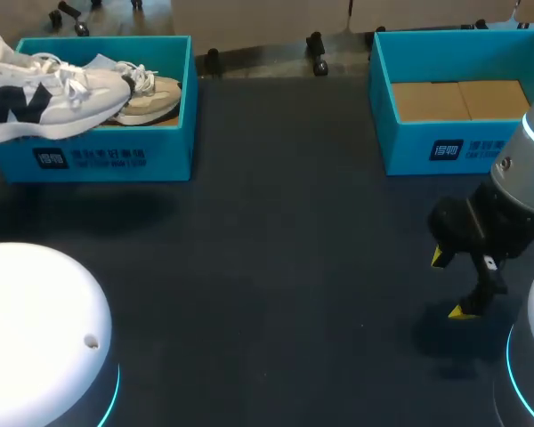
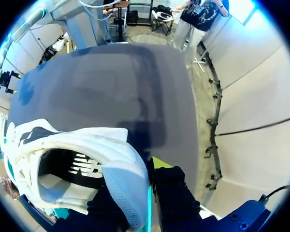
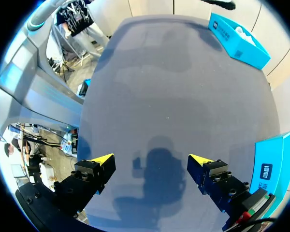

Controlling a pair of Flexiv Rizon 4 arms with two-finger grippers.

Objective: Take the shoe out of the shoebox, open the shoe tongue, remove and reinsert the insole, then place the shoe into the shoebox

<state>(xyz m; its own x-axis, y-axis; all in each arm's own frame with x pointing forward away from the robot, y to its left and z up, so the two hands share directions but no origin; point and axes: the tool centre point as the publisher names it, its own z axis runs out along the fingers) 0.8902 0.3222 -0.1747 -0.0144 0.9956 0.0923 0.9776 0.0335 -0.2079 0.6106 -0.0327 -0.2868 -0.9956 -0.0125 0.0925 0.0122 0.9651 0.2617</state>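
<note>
A white sneaker with a navy logo hangs tilted over the front wall of the left blue shoebox, its heel past the view's left edge. In the left wrist view my left gripper is shut on the sneaker's heel wall, one finger inside the collar and one outside, above the dark table. A second, beige shoe lies inside that box. My right gripper hovers open and empty low over the table at the right.
A second blue box with a cardboard insert stands at the back right, just behind my right arm, and its wall shows beside the right gripper. The dark table spreads between the boxes. White arm bases sit at the front corners.
</note>
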